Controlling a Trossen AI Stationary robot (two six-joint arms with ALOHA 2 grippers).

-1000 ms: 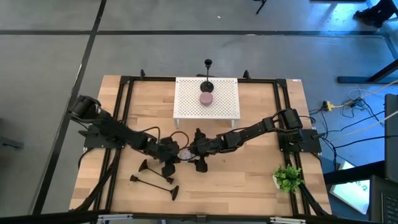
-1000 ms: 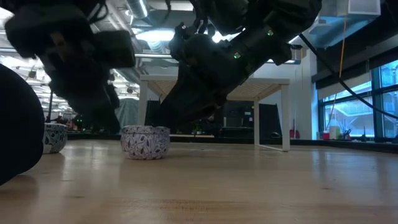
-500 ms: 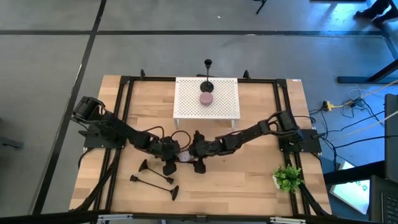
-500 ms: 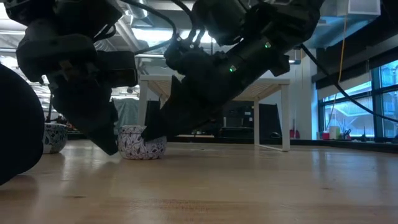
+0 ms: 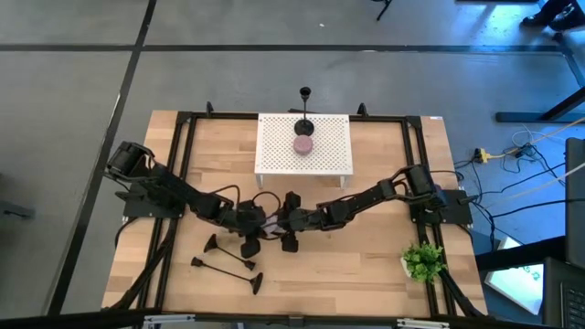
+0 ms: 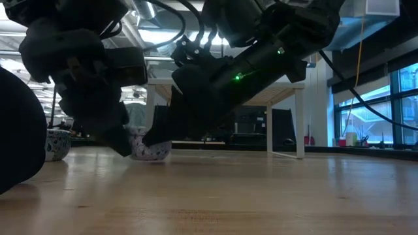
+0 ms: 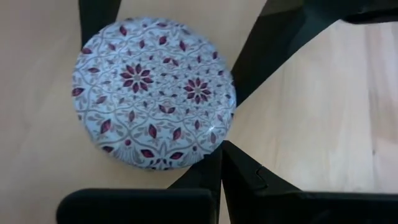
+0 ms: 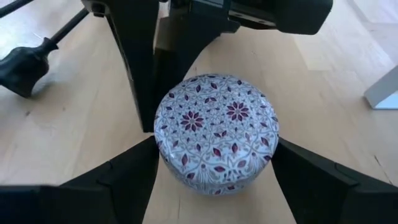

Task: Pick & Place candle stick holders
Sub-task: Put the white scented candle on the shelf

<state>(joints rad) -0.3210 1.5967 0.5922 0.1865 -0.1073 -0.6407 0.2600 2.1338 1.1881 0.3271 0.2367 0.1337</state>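
Left tool [image 5: 259,226] shut, right tool [image 5: 279,226] spread open around patterned round tin [image 8: 216,131] at mid-surface [image 5: 366,274].

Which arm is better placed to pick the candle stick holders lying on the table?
Left, probably. The lying candle stick holders rest on its side of the table, nearer the left gripper than the right gripper.

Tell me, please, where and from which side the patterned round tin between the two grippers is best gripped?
Grip the patterned tin across its straight side wall, coming down from above. Its lid is domed and smooth, so only the sides offer flat purchase. The right gripper already straddles it, jaws open; the left gripper crowds the opposite side.
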